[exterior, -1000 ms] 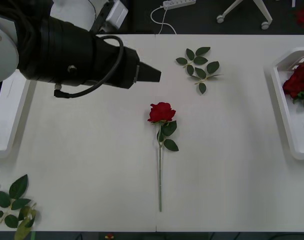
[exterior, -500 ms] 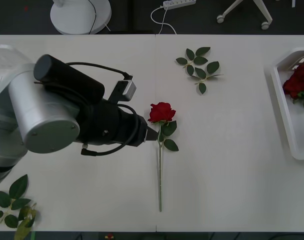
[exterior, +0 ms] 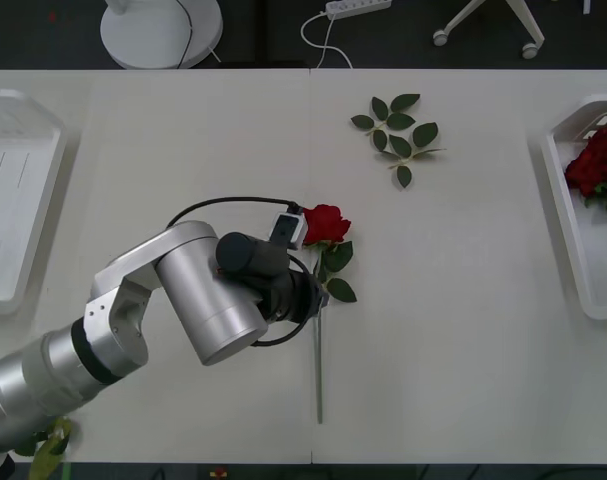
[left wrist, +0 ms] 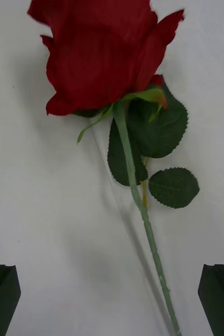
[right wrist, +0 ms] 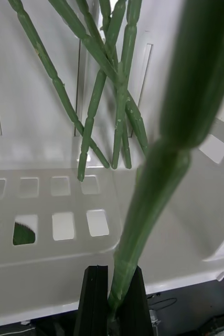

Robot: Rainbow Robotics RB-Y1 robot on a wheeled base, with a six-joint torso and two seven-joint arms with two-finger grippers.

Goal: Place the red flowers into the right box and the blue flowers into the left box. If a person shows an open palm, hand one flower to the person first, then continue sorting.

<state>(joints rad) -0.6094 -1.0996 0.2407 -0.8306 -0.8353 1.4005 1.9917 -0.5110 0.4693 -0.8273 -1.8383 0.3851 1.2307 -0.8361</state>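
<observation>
One of the red flowers (exterior: 323,224) lies mid-table, its stem running toward the front edge. My left arm (exterior: 213,300) reaches over it from the front left. In the left wrist view the bloom (left wrist: 98,52) and stem (left wrist: 143,210) lie just ahead of my left gripper (left wrist: 112,304), which is open, one black fingertip (left wrist: 1,296) on each side of the stem. My right gripper (right wrist: 112,302) is shut on a thick green stem (right wrist: 159,173) over the right box (right wrist: 49,262), where several stems (right wrist: 91,121) lie. The right box (exterior: 573,250) holds red blooms (exterior: 595,165). The left box (exterior: 13,190) stands at the left.
A flowerless leaf sprig (exterior: 398,135) lies behind the rose, and another (exterior: 48,440) sits at the front left corner. Bare table spreads between the rose and the right box. A power strip (exterior: 358,6) and chair legs are on the floor beyond.
My left arm has swung from the back left down and forward to the rose, uncovering the left box. The rose and the sprigs have not moved.
</observation>
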